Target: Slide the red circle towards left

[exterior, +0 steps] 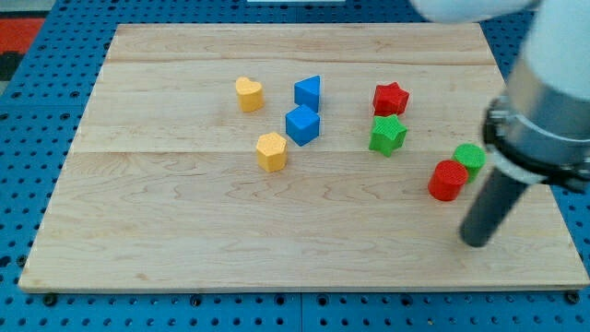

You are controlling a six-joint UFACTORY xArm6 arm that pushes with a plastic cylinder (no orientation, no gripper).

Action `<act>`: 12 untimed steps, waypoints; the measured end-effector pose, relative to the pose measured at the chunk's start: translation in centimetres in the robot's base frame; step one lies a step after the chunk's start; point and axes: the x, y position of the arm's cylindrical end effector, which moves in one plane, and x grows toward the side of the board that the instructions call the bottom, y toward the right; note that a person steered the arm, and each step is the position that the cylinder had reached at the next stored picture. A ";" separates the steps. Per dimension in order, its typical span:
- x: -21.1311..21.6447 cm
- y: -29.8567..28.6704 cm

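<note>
Nearest the view's bottom: my tip [476, 242], the lower end of a dark rod, resting on the bench [277, 249] at the view's lower right. No fingers on this arm — nothing that opens or closes, nothing held.

Red circle [448, 180]: on the bench's right part, just up and to the view's left of my tip, with a small gap between them. The rod rises past the circle's right side.

Green circle [470, 157]: touching or nearly touching the red circle on its upper right; partly hidden by the red circle.

Green star [388, 135]: left of the red circle, apart from it, toward the bench's middle.

Red star [390, 98]: directly above the green star, close to it.

Blue cube [302, 124]: near the bench's centre, well left of the stars.

Blue triangular block [309, 92]: just above the blue cube.

Yellow hexagonal block [272, 151]: just below and left of the blue cube — almost touching.

Yellow heart-like block [249, 93]: left of the blue triangular block, upper centre.

Blue pegboard [37, 120]: surrounds the bench on all sides.
</note>
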 end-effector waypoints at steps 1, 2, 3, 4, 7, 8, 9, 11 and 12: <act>-0.7 5.5; -4.3 5.7; -7.5 4.7; -7.5 4.7; -7.5 -4.2; -7.5 -7.1; -7.5 -10.1; -8.3 -13.9; -9.1 -15.3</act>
